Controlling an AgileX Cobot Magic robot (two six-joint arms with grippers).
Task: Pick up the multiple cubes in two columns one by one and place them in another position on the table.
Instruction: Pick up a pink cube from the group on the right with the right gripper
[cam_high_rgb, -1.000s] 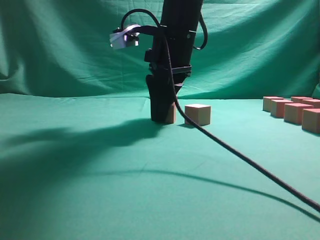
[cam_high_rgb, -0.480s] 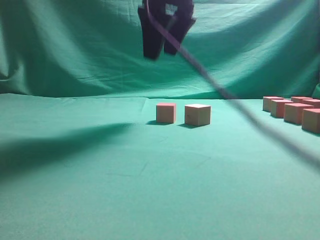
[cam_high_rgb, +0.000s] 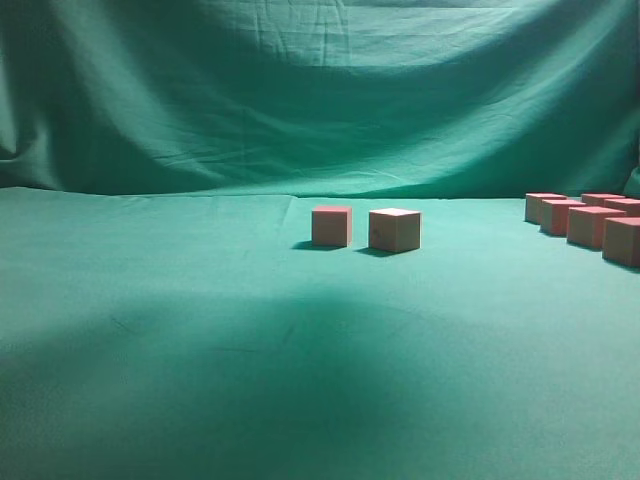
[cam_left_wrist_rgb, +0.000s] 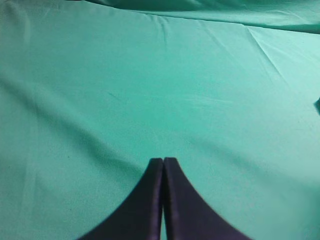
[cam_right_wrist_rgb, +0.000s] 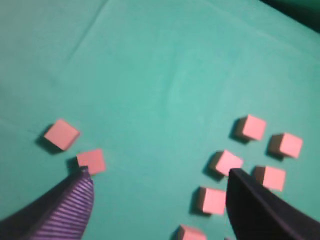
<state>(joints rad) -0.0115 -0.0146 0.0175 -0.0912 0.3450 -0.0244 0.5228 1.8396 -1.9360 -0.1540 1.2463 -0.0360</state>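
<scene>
Looking along the tabletop in the exterior view, two cubes sit near the middle: the left cube and the right cube stand side by side with a narrow gap between them. Far right, a cluster of cubes sits at the frame's edge, partly cut off. Behind hangs a draped green backdrop. No claw appears in this view, a broad shadow darkens the near cloth, and nothing blocks the cubes. No writing or label shows on any block.

From the left wrist view, the left claw hangs above bare, creased green cloth, its dark jaws pressed together with nothing between them.

From the right wrist view, the right claw hangs high above the tabletop, jaws spread wide and empty. Below lie the pair of cubes at left and the loose group of cubes at right, plain-topped and slightly blurred.
</scene>
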